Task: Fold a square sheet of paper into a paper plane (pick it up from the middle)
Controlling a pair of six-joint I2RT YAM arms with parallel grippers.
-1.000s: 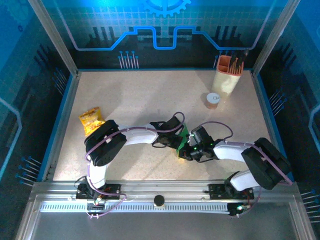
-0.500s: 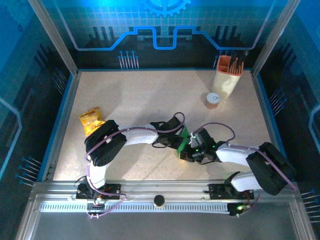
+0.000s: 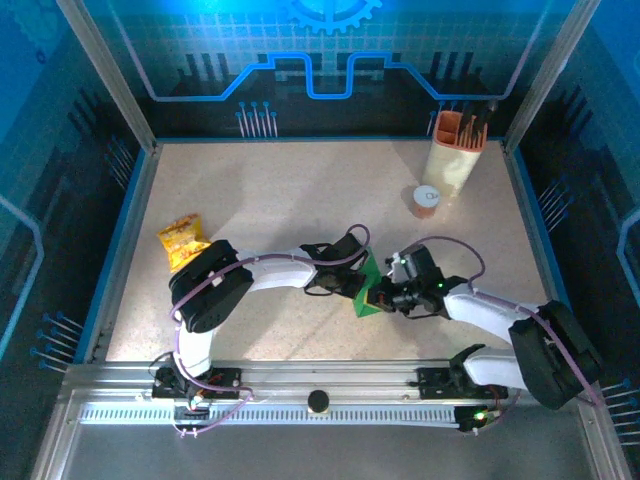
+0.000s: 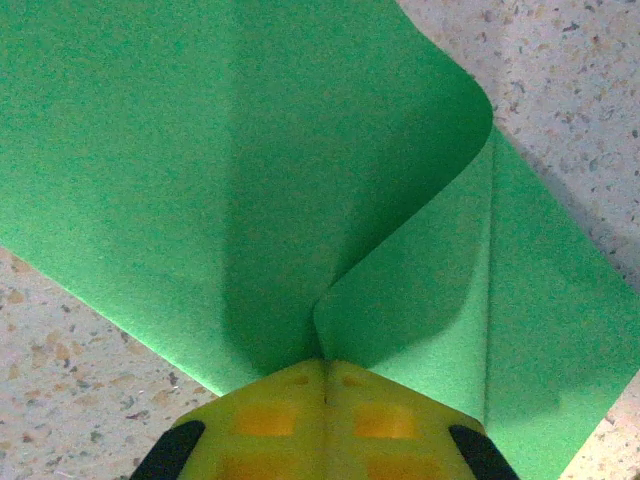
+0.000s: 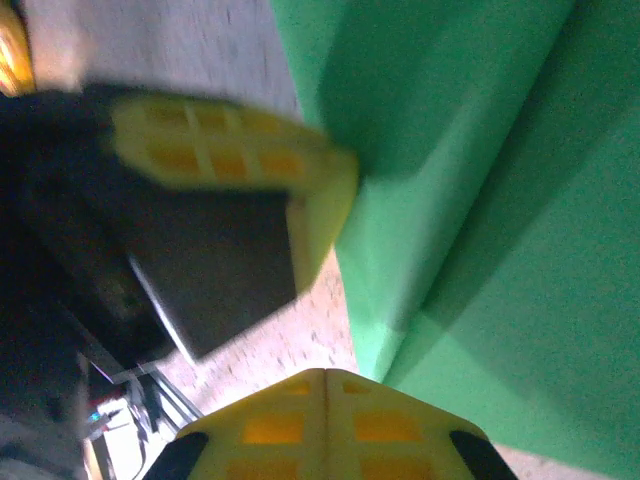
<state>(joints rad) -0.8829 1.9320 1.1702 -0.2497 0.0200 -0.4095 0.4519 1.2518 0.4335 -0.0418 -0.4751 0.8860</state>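
The left gripper (image 4: 323, 365) pinches the paper (image 4: 200, 150) while the right gripper (image 5: 325, 375), fingers pressed together, crowds its edge, so an opposing tug may tear it.

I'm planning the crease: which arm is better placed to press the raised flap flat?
Right, probably. The left gripper, shut, sits at the fold's root on the green paper, seemingly anchoring it; the right gripper, also shut, lies beside the paper's edge, free to sweep.

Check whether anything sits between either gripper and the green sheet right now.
Nothing visible does. The left gripper, shut, sits at the raised fold of the square sheet of paper; the right gripper, shut, at its edge. The snack packet lies well aside.
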